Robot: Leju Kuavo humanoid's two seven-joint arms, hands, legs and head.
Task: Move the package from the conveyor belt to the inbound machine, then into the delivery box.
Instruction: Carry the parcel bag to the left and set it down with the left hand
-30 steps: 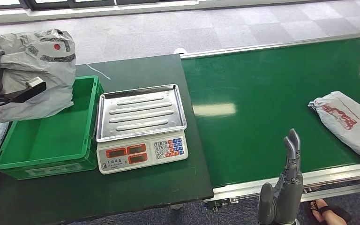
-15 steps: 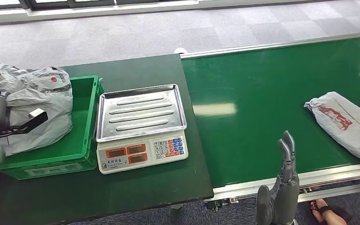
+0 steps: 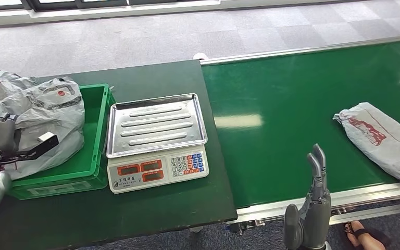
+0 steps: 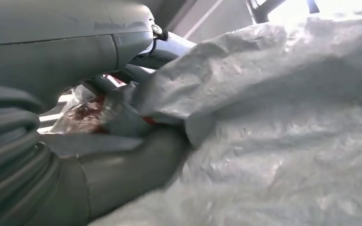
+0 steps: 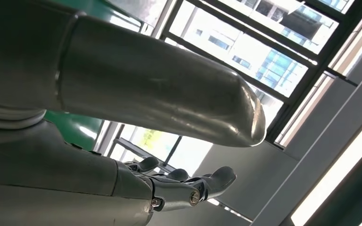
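My left hand point(image 4: 99, 155) grips a package point(image 3: 41, 122), a crumpled grey plastic mailer with dark printed bands and a small red dot near its top. Its skin is wrinkled and glossy; in my left wrist view it bulges pale against my thumb, with a patch of red print tucked in the folds by my fingers. The package hangs over the left part of the green box point(image 3: 91, 156), its lower edge down inside the box; whether it touches the floor of the box I cannot tell.

My right hand point(image 3: 312, 208) stands upright at the near rail of the belt point(image 3: 291, 104), fingers straight and apart, holding nothing.

A second grey bag point(image 3: 383, 140) with red lettering lies flat on the belt, far right. The scale point(image 3: 156, 140) sits just beside the box, its steel tray bare.
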